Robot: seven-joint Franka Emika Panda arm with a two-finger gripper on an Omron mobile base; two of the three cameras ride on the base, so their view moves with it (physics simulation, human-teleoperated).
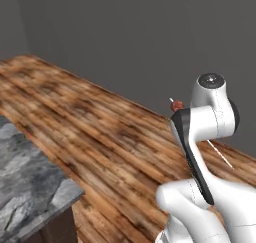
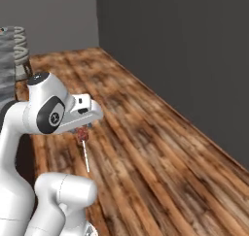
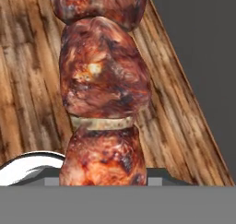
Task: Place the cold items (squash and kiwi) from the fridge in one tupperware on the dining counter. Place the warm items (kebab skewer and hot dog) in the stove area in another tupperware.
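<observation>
The kebab skewer (image 3: 103, 85) runs up the middle of the hand view as browned meat chunks with a pale slice between two of them. My gripper (image 2: 83, 128) is shut on it and holds it in the air above the wooden floor. In the right base view the meat (image 2: 83, 134) hangs just under the hand, with the thin stick (image 2: 86, 158) pointing down. In the left base view a piece of the meat (image 1: 176, 106) peeks out behind the arm, and the stick (image 1: 220, 154) slants to the lower right. The fingertips are hidden by the meat.
A grey stone counter corner (image 1: 30, 187) juts in at the lower left. Wooden plank floor (image 1: 100, 122) stretches to a dark grey wall (image 2: 185, 45). A pale, coil-like object (image 2: 17, 41) stands at the far left edge.
</observation>
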